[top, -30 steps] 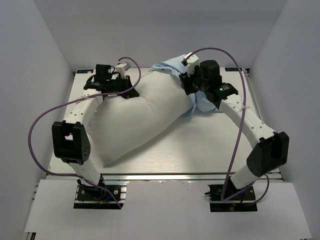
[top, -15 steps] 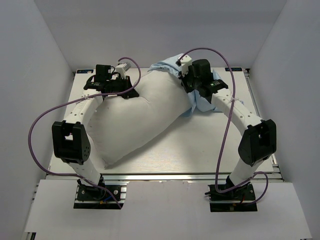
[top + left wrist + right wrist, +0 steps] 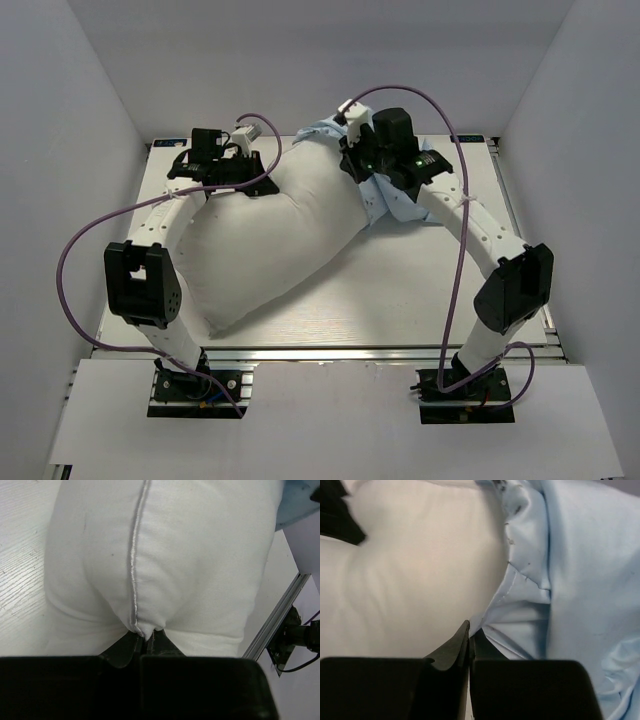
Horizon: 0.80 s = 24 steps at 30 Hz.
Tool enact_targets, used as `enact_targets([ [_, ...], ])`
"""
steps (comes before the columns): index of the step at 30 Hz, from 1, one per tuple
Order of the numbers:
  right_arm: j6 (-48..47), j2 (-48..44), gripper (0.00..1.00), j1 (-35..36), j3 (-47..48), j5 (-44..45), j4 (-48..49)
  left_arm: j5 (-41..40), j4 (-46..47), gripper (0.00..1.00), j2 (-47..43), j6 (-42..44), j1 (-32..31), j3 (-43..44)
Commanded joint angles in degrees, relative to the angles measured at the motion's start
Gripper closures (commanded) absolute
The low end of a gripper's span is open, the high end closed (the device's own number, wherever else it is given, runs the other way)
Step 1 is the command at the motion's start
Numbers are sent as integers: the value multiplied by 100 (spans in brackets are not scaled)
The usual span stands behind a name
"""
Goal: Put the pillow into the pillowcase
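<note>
Chief: Status?
Inspector: Sleeving barely begun. Left claw [image 3: 144, 641] pinches pillow [image 3: 270, 240] corner; right claw [image 3: 470, 637] pressed together at pillowcase [image 3: 570, 580] hem, far side of bench [image 3: 420, 290]. Cloth grip unconfirmed.
Chief: Next?
Inspector: Likely draw hem over pillow.

One white pillow [image 3: 270, 240]. One blue pillowcase [image 3: 580, 570]. Two robot arms, the left arm [image 3: 165, 215] and the right arm [image 3: 475, 225]. Two claws, the left claw [image 3: 145, 644] and the right claw [image 3: 470, 639]. One bench [image 3: 400, 295]. Two purple cables [image 3: 60, 262] [image 3: 463, 262].
</note>
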Motion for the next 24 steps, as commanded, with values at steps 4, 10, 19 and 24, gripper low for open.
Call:
enact_targets([
  [4, 598, 519, 100, 637, 1423, -509, 82, 689, -257, 100, 132, -126, -190, 405],
  [10, 932, 1004, 100, 786, 2787, -430, 204, 1076, 112, 100, -201, -258, -348, 441],
  [19, 1451, 671, 100, 1164, 2788, -527, 415, 1331, 1324, 100, -729, -1040, -498, 283],
  [24, 1714, 723, 100, 1217, 2805, -657, 416, 1445, 1809, 100, -677, -1400, -594, 134],
])
